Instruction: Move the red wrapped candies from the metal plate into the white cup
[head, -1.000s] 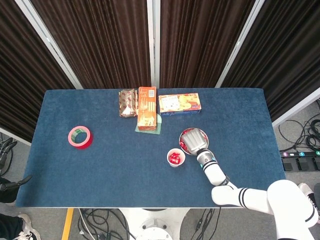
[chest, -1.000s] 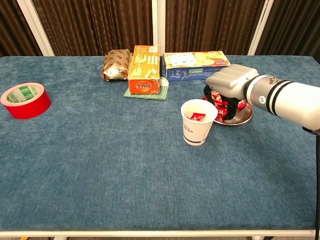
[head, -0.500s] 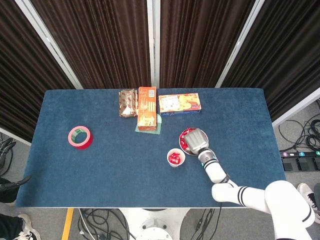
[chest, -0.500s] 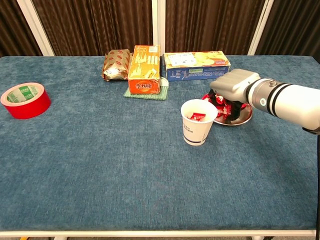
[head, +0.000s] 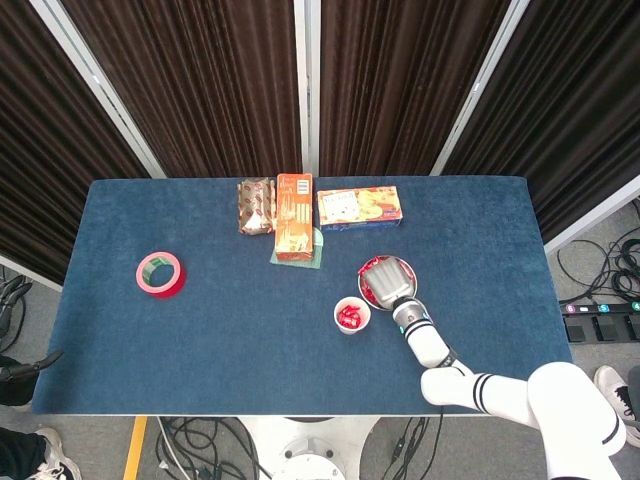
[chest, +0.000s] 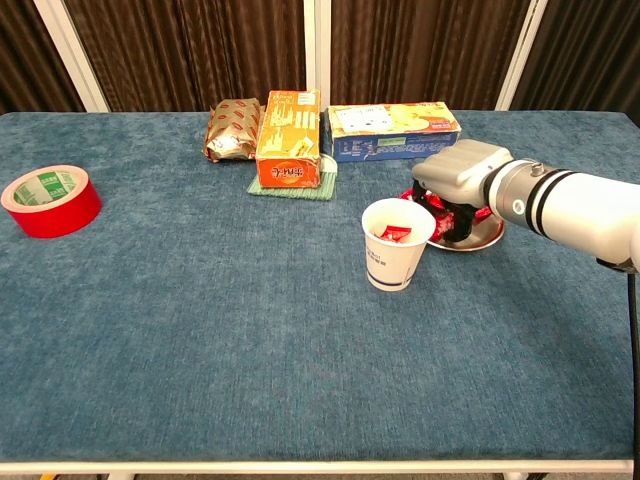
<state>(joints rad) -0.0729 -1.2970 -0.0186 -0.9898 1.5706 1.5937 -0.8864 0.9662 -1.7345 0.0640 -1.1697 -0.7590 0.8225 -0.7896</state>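
Note:
The metal plate (chest: 488, 238) (head: 364, 272) lies right of the white cup (chest: 397, 258) (head: 352, 318) and carries several red wrapped candies (chest: 481, 211) (head: 368, 287). More red candies (chest: 392, 233) lie inside the cup. My right hand (chest: 458, 178) (head: 388, 281) hovers low over the plate's left part, palm down. Its dark fingers (chest: 456, 218) curl into the candy pile, and a red wrapper shows between them, so it seems to pinch one candy. Most of the plate is hidden under the hand in the head view. My left hand shows at the left edge of the head view.
Behind the plate lie a blue-and-orange biscuit box (chest: 393, 130), an orange carton (chest: 289, 138) on a green mat, and a brown wrapped packet (chest: 232, 128). A red tape roll (chest: 50, 199) sits far left. The cup stands close to the hand's left side.
The right hand sank onto the candy pile, its fingers drew in, and it has shifted slightly left toward the cup. Cup, plate and the other things stayed put.

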